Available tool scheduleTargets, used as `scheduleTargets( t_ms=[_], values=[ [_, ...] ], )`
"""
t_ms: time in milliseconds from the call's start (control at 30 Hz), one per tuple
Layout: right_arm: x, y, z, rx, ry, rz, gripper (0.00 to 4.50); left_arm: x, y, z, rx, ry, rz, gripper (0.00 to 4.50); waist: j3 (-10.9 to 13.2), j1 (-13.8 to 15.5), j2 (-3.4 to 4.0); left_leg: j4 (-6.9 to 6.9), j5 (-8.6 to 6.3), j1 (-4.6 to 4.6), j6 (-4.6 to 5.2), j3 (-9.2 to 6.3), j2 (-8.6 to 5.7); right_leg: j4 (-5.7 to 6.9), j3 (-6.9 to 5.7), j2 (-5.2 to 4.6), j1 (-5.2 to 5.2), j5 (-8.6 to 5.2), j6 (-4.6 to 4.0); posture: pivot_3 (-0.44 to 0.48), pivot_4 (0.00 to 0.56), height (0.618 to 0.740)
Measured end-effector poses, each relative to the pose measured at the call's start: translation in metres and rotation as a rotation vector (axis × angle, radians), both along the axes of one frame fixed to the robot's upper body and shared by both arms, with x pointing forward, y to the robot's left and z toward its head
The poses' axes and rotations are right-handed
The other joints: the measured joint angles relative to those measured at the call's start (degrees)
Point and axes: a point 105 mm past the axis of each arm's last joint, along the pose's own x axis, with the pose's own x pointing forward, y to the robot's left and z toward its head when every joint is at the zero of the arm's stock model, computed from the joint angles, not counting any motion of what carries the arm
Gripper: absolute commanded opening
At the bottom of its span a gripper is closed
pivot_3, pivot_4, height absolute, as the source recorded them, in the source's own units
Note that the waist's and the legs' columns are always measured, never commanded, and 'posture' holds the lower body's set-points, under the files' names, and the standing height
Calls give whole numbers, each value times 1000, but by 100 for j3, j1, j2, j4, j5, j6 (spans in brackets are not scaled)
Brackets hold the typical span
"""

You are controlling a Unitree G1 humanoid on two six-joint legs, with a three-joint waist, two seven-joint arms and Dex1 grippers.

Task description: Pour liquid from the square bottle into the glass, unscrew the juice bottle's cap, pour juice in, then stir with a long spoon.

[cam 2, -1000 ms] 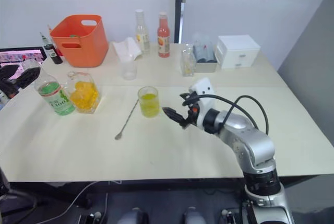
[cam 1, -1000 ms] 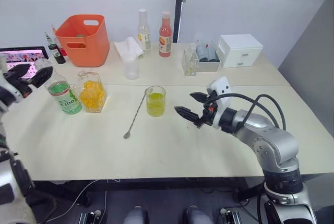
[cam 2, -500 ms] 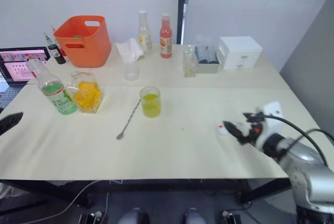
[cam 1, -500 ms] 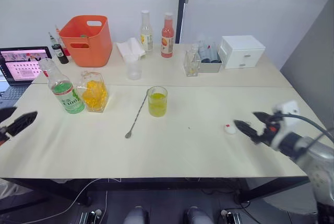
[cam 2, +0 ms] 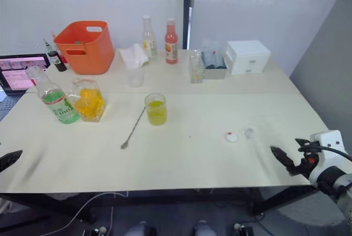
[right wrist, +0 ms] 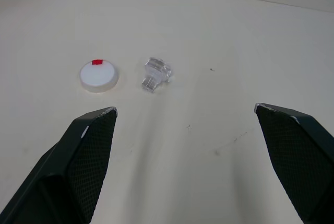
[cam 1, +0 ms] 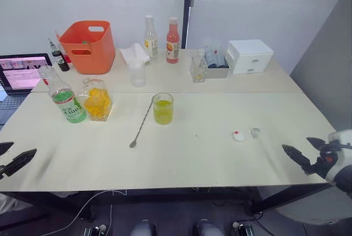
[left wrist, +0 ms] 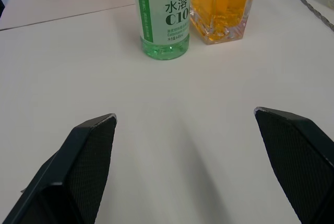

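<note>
The glass (cam 1: 163,108) stands mid-table holding yellow-green liquid. The long spoon (cam 1: 141,124) lies flat just left of it. Further left, the square bottle (cam 1: 96,100) of orange liquid and the green juice bottle (cam 1: 63,95) stand side by side, also seen as the juice bottle (left wrist: 162,15) and square bottle (left wrist: 224,4) ahead of my open left gripper (left wrist: 185,117). The cap (right wrist: 98,75) and a clear stopper (right wrist: 155,73) lie on the table ahead of my open right gripper (right wrist: 185,110). My left gripper (cam 1: 16,156) is at the front left edge, my right gripper (cam 1: 297,144) off the front right corner.
Along the back stand an orange bin (cam 1: 87,46), a laptop (cam 1: 22,72), two slim bottles (cam 1: 149,37), a cloudy plastic cup (cam 1: 137,73), a small tray of glassware (cam 1: 212,62) and a white drawer box (cam 1: 250,55).
My right gripper pulled back from beside the glass to the front right corner, leaving the cap on the table. My left gripper moved away from the juice bottle to the front left edge.
</note>
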Motion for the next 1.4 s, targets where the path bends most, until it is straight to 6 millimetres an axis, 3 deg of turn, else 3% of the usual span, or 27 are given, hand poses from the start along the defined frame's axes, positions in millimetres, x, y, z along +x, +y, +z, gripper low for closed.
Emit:
scheduleTargets(
  t_ms=[167, 300, 400, 600, 800, 1000, 1200, 1400],
  values=[
    [5, 5, 1, 12, -5, 5, 4500, -3, -4, -9, -15, 14, -5, 4475, 0, -4, -1, -7, 0, 2, -1, 6, 1, -1, 6, 0, -3, 0, 0, 0, 150, 715],
    [21, 35, 21, 83, -60, 103, 4500, -1, -23, -15, -31, -1, -22, 4475, 0, -25, -1, -7, -1, 9, -1, 16, 6, 1, 19, 0, -1, 0, 0, 0, 150, 715],
    [30, 65, 36, 135, -91, 228, 4500, 3, -50, -20, -78, -13, -36, 4475, -1, -26, -3, -9, -1, 8, -1, 14, 6, -1, 22, 0, -2, 1, 2, 0, 150, 715],
    [44, 132, 64, 163, -110, 575, 4500, 21, -126, -38, -165, 15, -42, 4475, -4, 15, -9, -5, -1, 3, 0, 4, -4, 0, 28, 5, 2, 7, 10, 0, 150, 715],
    [44, 167, 64, 144, -34, 829, 4500, 53, -178, -18, -212, -3, -37, 4475, -6, 9, -12, -3, 0, 2, 1, -4, -12, 0, 29, 7, 4, 11, 15, 0, 150, 715],
    [41, 194, 67, 119, -1, 999, 4500, 82, -222, -26, -144, 162, -30, 4475, -6, 3, -13, -3, 0, -2, 1, -23, -25, 0, 29, 11, 1, 12, 16, 0, 150, 715],
    [41, 203, 66, 123, -4, 1031, 4500, 111, -228, -21, -34, 206, 47, 4475, -6, 8, -14, -4, 0, -3, 1, -33, -32, -1, 28, 8, 1, 12, 17, 0, 150, 715],
    [43, 206, 70, 139, -25, 1027, 4500, 134, -256, -44, 14, 291, 20, 4475, -5, 30, -15, -2, 0, -10, 1, -35, -37, -3, 24, 5, 0, 12, 17, 0, 150, 715]
  ],
)
